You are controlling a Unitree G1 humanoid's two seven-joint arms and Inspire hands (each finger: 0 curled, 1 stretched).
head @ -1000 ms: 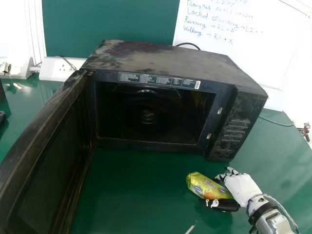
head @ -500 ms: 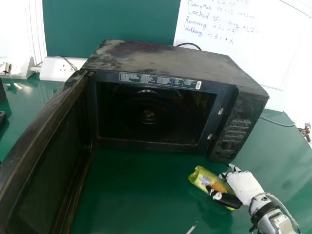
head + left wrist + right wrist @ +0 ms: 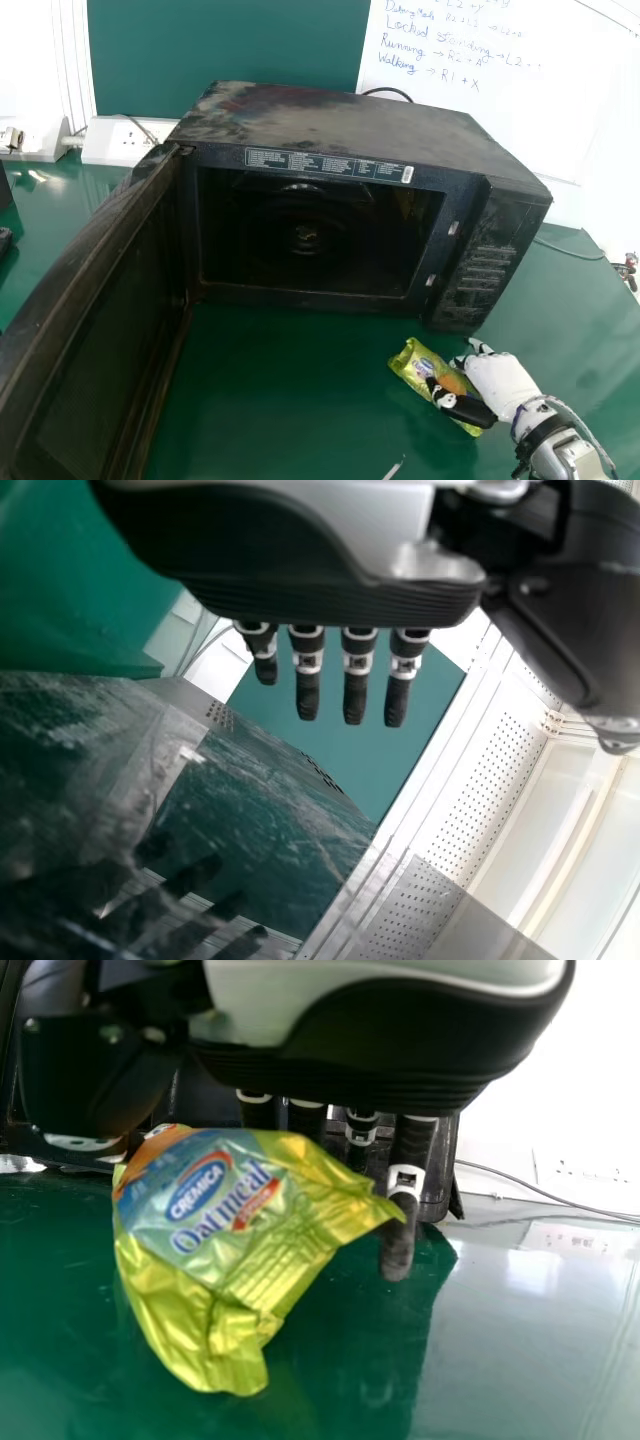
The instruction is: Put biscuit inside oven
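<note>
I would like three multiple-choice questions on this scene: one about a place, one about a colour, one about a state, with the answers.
1. Where is the biscuit packet?
A) In the right hand, in front of the oven
B) Inside the oven
C) On top of the oven

2. What is the packet's main colour?
A) Purple
B) White
C) Yellow-green

3. How is the oven door?
A) Shut
B) Swung open
C) Taken off

Key:
1 A: the hand's thumb lies across the packet, outside the oven.
2 C: the shiny wrapper is mostly yellow-green.
3 B: the door stands out to the left, showing the inside.
</note>
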